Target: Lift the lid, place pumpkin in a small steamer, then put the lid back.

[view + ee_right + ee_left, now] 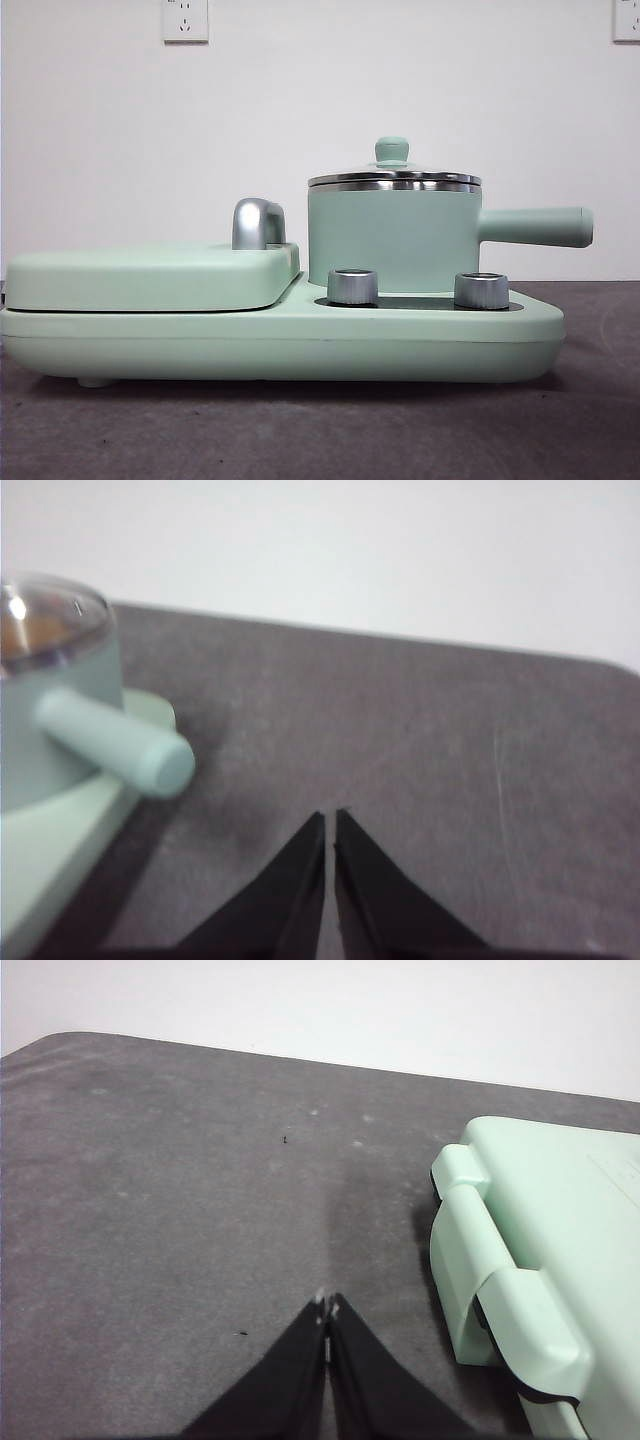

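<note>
Lid (394, 176) seated on the steamer (392, 240), which stands on the base (300, 340); through the glass something orange shows — perhaps the pumpkin. Left gripper (327, 1307) and right gripper (329, 818) idle over the table (420, 740), jaws pressed together — task apparently complete.

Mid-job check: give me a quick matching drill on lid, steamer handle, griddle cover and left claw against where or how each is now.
Things:
1. lid
2. steamer handle
3. griddle cover
4. left claw

States:
A. shut, above bare grey table beside the appliance
B. lying flat on the base, beside the pot
C. seated on the pot's rim
D. sticking out sideways past the base's edge

Pairs: 1-C, 2-D, 3-B, 4-A
</note>
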Available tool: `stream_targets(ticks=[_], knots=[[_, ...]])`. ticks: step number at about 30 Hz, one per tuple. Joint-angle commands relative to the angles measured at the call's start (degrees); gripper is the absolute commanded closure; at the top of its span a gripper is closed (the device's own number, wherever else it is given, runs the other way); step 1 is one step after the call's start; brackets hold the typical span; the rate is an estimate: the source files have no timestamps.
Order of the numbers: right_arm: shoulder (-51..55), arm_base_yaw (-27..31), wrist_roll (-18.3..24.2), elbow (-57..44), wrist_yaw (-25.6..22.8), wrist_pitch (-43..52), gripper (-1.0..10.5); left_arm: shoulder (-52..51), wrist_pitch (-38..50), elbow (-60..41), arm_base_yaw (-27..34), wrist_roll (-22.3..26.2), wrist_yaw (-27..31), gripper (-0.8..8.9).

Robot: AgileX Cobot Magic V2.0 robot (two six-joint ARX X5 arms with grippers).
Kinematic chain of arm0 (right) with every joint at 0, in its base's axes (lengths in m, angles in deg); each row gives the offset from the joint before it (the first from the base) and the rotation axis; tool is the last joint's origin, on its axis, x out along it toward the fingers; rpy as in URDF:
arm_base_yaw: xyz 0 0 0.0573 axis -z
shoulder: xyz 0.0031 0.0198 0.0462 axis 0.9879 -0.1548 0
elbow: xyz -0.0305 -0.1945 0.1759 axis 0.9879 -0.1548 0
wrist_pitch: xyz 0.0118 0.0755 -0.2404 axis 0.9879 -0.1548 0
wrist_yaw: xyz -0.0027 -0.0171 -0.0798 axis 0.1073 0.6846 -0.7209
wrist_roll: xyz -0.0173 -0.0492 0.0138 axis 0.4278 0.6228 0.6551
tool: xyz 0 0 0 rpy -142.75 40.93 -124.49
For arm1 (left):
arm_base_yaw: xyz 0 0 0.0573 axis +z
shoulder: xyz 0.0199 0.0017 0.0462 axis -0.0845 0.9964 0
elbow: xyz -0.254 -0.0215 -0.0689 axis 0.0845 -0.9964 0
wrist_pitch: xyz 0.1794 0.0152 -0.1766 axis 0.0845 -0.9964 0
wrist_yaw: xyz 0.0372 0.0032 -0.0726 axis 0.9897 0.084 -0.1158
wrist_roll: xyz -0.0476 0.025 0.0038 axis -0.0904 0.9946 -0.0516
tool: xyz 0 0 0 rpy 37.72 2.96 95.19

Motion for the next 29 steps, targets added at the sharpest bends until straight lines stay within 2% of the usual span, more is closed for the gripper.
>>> stream_targets(ticks=[1, 8, 12, 20, 29], knots=[[0.09, 0.68, 0.24, -2.1, 0.42, 1.01, 9.3, -0.09, -0.33, -1.11, 0.13, 0.59, 0.24, 8.07], [0.09, 0.96, -0.09, -5.75, 2.08, 1.07, 9.3, -0.09, -0.35, -1.11, 0.13, 0.59, 0.24, 8.07], [0.09, 1.09, -0.46, -5.75, 1.29, 1.4, 9.3, -0.09, -0.35, -1.09, 0.13, 0.59, 0.24, 8.07], [0.09, 2.86, -7.06, -5.75, 0.09, 1.4, 9.3, -0.09, -0.33, -1.09, 0.13, 0.59, 0.24, 8.07], [0.09, 3.5, -4.79, -5.75, -0.15, 1.42, 9.3, -0.09, -0.35, -1.09, 0.13, 0.59, 0.24, 8.07]])
